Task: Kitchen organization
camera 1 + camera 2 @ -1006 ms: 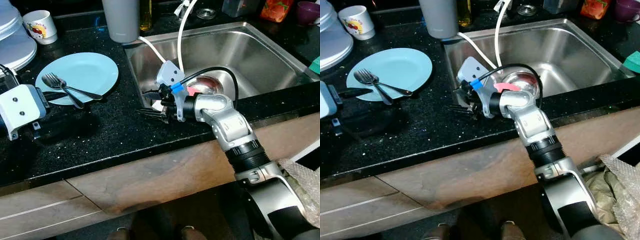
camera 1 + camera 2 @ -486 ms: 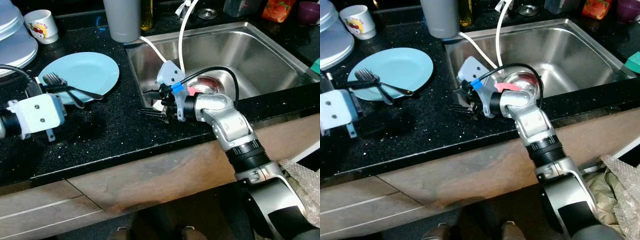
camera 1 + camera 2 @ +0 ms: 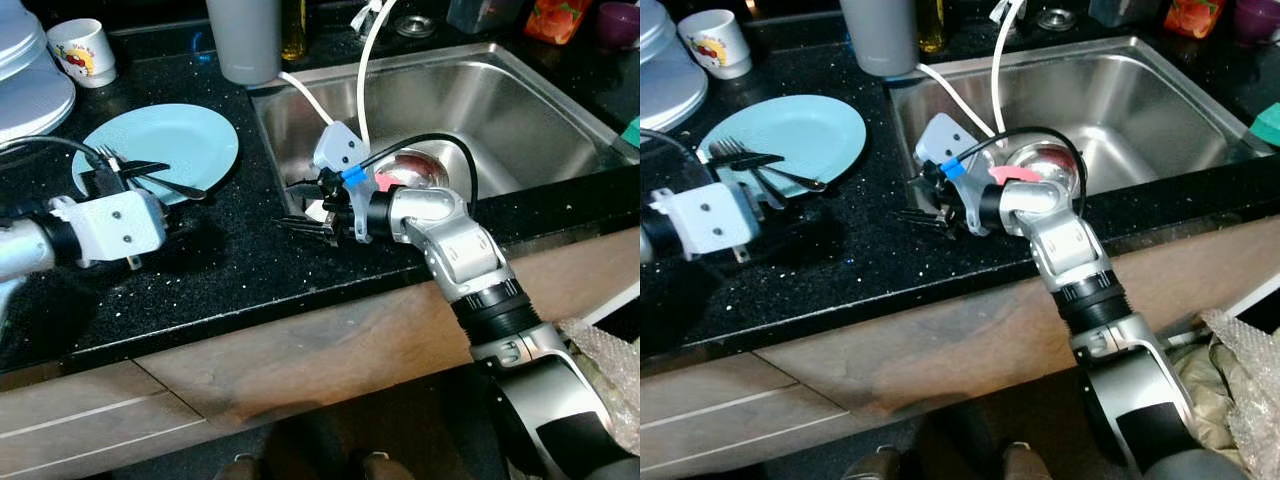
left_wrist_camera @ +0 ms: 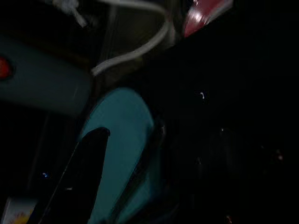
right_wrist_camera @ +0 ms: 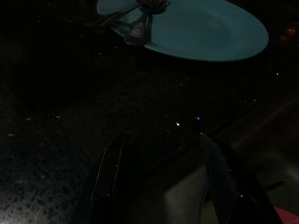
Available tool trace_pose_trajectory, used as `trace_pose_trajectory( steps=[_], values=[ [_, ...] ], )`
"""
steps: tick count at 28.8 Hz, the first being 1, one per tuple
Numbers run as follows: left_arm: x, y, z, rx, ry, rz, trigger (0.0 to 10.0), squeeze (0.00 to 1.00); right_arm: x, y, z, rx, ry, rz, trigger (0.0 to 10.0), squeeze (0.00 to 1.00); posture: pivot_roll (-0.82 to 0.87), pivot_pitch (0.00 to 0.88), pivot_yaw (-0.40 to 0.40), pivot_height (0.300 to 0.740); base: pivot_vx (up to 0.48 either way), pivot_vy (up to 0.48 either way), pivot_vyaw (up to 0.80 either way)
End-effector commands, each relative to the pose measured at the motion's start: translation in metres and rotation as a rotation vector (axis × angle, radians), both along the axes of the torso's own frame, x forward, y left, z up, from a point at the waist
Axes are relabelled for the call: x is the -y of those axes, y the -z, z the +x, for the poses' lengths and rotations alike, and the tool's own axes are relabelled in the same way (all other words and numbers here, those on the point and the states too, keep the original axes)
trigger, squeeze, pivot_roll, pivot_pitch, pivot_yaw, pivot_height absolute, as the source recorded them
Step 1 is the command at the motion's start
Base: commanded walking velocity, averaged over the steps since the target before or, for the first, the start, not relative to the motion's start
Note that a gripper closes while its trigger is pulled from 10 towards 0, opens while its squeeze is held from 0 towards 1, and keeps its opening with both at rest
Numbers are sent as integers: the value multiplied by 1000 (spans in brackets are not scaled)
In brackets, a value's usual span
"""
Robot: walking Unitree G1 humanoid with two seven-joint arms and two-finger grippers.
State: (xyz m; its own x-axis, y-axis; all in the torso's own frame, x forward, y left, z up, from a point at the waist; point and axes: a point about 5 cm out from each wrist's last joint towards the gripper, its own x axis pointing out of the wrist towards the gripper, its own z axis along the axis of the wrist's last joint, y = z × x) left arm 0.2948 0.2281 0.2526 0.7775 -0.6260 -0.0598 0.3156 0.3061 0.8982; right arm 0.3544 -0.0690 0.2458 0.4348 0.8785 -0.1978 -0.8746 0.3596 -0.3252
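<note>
Reaching with left gripper (image 3: 128,172), fingers parted, toward forks (image 3: 135,178) at plate's (image 3: 190,140) nine o'clock; nothing cleared yet; right gripper (image 3: 305,226) spread, empty.

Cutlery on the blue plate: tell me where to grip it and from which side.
Grip the handles, which cross and stick out over the blue plate's near rim. Come from above with the left gripper, already hovering there; the heads lie flat, harder to pinch.
</note>
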Motion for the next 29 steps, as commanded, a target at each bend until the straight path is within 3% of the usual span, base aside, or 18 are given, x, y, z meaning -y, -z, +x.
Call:
trace_pose_trajectory(
  steps=[1,16,21,22,25,26,27,28,29],
  values=[
    [4,7,6,22,-17,26,10000,0,-4,2,-2,6,-16,-15,10000,0,56,147,15,740,0,0,0],
    [-4,2,22,160,-98,129,10000,0,-2,0,-1,17,-13,-22,10000,0,50,151,16,740,0,0,0],
    [-6,0,23,178,-107,101,10000,0,-1,-1,-1,19,-11,-21,10000,0,52,158,13,740,0,0,0],
    [-6,0,24,183,-106,91,6196,0,-1,-1,-1,18,-12,-20,10000,0,52,159,12,740,0,0,0],
    [-6,1,24,184,-106,78,3216,0,-2,-1,0,18,-12,-20,10000,0,53,161,10,740,0,0,0],
    [-6,1,24,184,-106,78,3216,0,-2,-1,0,18,-12,-20,10000,0,53,161,10,740,0,0,0],
    [-6,2,25,185,-105,79,706,0,-2,-2,0,18,-13,-20,10000,0,53,162,9,740,0,0,0],
    [-6,4,26,180,-101,81,0,0,-2,-2,0,18,-14,-22,10000,0,53,162,9,740,0,0,0],
    [-5,4,26,177,-99,82,0,0,-2,-2,1,18,-13,-22,10000,0,53,162,9,740,0,0,0]
  ],
)
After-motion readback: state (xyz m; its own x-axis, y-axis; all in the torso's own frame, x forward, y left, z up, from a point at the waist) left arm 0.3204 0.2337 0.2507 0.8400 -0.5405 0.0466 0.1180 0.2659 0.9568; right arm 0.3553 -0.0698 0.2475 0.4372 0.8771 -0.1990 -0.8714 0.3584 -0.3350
